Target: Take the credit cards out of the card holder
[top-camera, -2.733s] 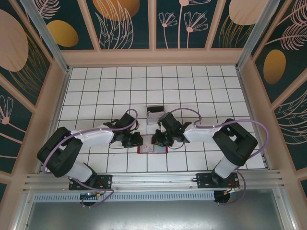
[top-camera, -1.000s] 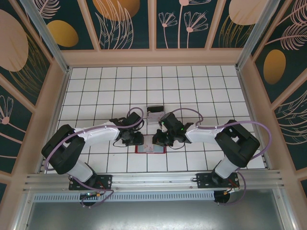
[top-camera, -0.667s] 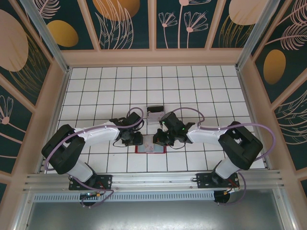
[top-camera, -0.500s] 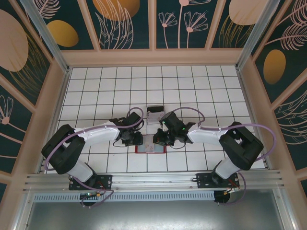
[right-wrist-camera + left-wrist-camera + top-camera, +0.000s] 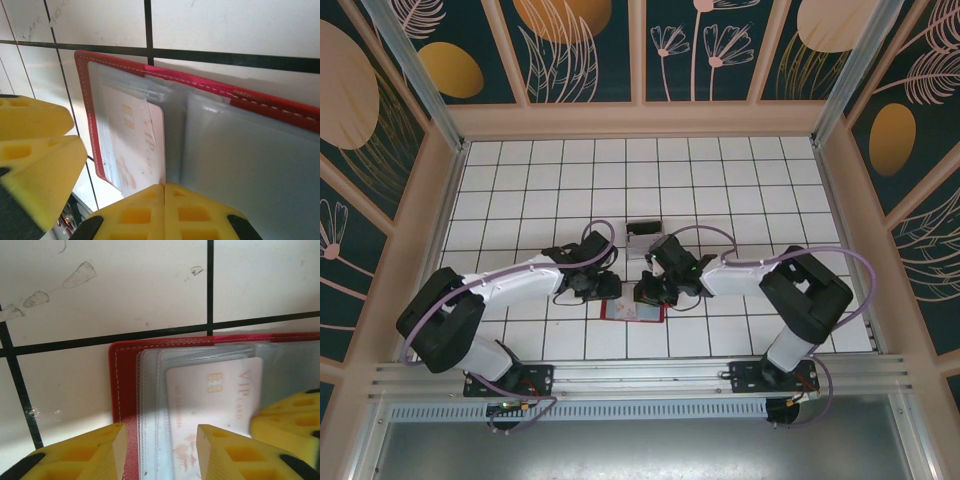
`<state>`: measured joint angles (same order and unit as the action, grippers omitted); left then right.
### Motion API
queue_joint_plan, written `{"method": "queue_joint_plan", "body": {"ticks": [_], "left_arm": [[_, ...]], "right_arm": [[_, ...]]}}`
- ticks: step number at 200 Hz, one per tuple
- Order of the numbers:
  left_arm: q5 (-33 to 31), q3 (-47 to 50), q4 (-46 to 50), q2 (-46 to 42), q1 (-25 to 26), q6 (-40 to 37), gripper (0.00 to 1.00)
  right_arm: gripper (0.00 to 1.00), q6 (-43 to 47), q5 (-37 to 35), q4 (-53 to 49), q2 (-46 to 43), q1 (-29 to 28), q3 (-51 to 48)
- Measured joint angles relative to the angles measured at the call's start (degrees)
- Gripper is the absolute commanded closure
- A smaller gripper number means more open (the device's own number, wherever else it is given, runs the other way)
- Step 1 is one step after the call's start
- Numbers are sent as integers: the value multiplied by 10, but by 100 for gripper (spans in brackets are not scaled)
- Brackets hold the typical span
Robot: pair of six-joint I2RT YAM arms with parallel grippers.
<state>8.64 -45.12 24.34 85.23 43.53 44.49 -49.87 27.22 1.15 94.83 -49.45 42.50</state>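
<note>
The holder [image 5: 638, 312] lies open and flat on the bench [image 5: 720, 190], near its middle and toward the near edge, with its clear sleeves [image 5: 240, 165] facing up. A pale card [image 5: 215, 400] printed "VIP CARD" sits inside a left-hand sleeve, just in from the red left border. I judge the task to be at an early stage: the holder is open, but this card is not yet drawn out. Whether other cards lie beneath it I cannot tell.

The left gripper [image 5: 160, 435] is part open. One jaw is over the holder's red left border and the other over the card, and nothing is pinched between them. The right gripper [image 5: 165, 190] is closed on the right edge of the card. Its tip seems to pinch the card there. A small box [image 5: 642, 238] stands just beyond the holder, on its far side.
</note>
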Motion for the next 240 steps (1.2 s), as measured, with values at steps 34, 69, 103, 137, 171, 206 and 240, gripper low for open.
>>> {"method": "queue_joint_plan", "body": {"ticks": [34,69,103,137,171,206,240], "left_arm": [[3,0,-3,0,0,1,53],[13,0,-12,6,0,1,51],[14,0,-14,23,5,-1,50],[3,1,-10,38,7,-7,54],[-4,1,-9,38,8,-9,56],[-6,2,-8,38,8,-9,56],[-8,3,-10,38,8,-9,57]], "right_arm": [[94,-4,3,10,9,0,0],[94,-11,4,20,9,0,0],[94,-19,5,30,9,0,0],[95,-22,5,32,9,0,0],[95,-26,3,31,8,0,-3],[95,-26,-1,29,-6,4,-16],[95,-25,-2,24,-17,9,-21]]}}
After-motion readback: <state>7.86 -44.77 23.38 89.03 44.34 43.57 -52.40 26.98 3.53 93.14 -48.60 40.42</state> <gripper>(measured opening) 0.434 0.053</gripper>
